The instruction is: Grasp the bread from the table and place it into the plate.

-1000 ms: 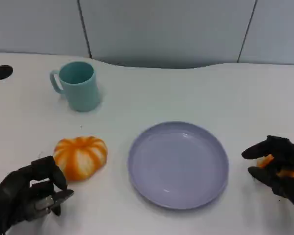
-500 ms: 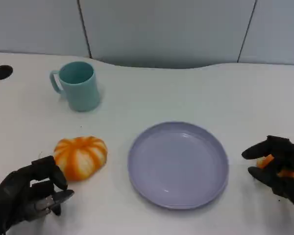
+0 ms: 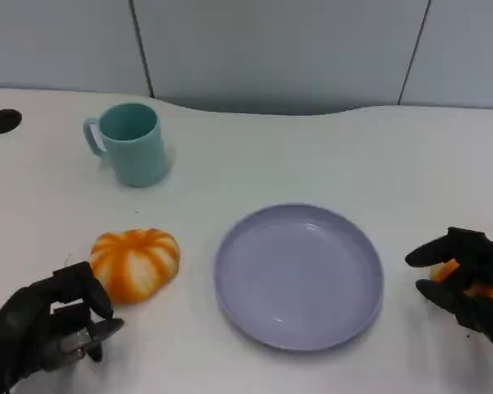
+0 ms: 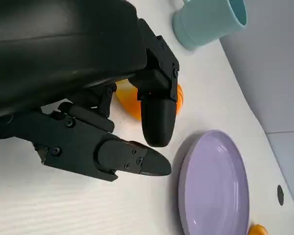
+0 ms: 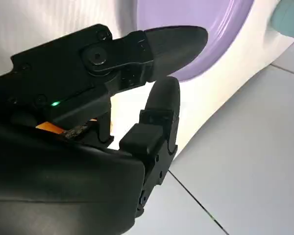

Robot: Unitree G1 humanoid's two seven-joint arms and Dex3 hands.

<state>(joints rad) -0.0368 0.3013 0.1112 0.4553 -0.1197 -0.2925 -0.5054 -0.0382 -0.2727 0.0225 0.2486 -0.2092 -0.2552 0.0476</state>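
On table point(image 3: 411, 156): 1 bread point(image 3: 135, 263), 1 plate point(image 3: 299, 276), 1 cup point(image 3: 130, 144).

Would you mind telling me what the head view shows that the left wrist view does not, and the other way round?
Head view alone: the robot's right hand, and the teal mug's handle. Left wrist view alone: a close look at the left hand's black fingers, spread with nothing between them. Both share the orange-and-white striped round bread, the empty lavender plate, the teal mug, a small orange item, the left hand and the white table.
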